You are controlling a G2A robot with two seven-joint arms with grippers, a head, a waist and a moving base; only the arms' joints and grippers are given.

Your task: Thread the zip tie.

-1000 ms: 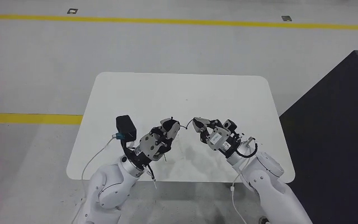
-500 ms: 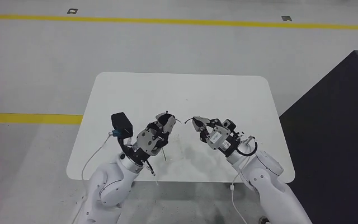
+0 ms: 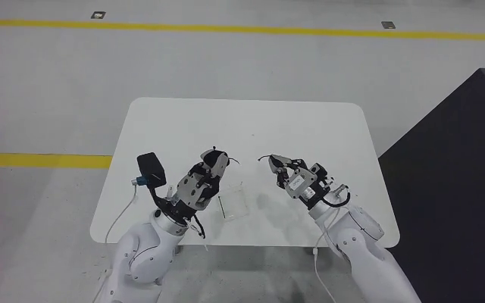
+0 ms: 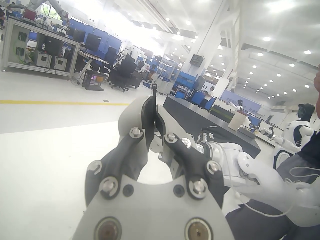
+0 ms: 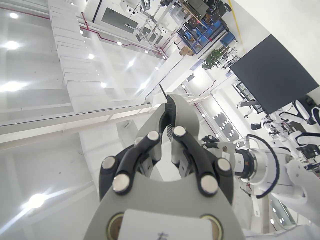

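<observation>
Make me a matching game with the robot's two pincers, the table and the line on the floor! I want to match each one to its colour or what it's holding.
Things: 1 left pincer; 2 right pincer; 3 table; 4 floor line.
Clues: a yellow; b shut on the zip tie at its pointed tip; c white; d shut on the zip tie at its head end.
Pairs: 1-d, 2-b, 3-c, 4-a.

Nothing clearly legible. White sticker (image 3: 295, 182) on the right gripper (image 3: 271, 159) body: print too small. Base label (image 5: 163, 228) on the same gripper: character cut off at the frame edge. Blue sign (image 4: 205, 86) in the hall: partial lettering only.
</observation>
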